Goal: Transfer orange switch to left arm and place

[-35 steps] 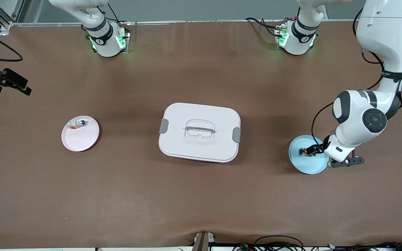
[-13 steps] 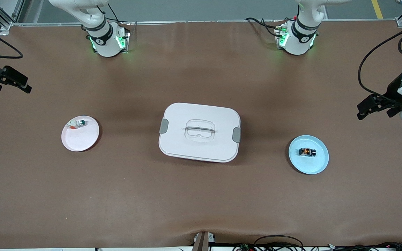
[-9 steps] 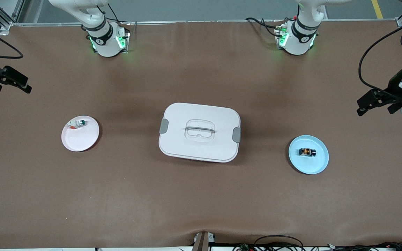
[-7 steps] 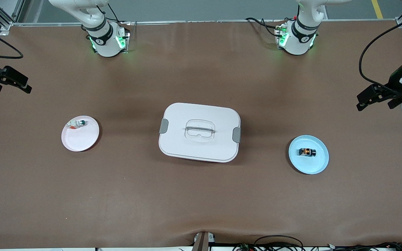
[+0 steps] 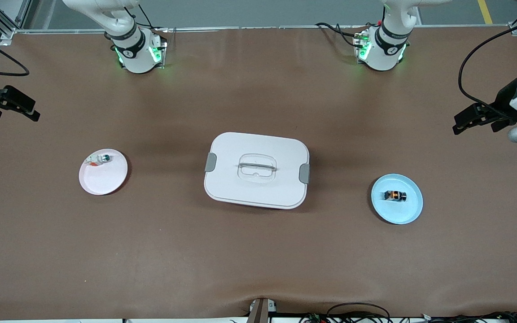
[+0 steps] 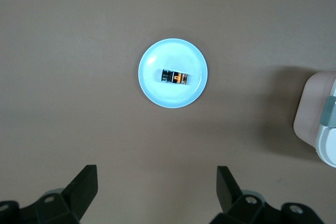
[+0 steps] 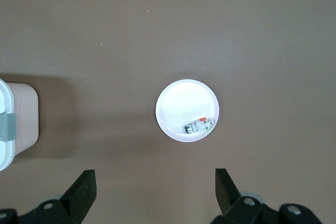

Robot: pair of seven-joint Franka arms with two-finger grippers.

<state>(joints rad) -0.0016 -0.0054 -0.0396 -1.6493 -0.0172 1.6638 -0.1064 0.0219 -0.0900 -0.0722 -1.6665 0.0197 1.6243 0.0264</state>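
Both grippers, left (image 5: 465,122) and right (image 5: 11,104), are spread and high; the switch (image 5: 395,195) could be missed, or the box (image 5: 256,170) clipped.

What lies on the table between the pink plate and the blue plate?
The box, seen in the front view, sits between the pink plate and blue plate.

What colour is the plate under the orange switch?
Light blue plate; the left wrist view shows it best.

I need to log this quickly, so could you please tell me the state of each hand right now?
Left hand: open, holding nothing, up over the table at the left arm's end.
Right hand: open, holding nothing, waiting over the right arm's end.
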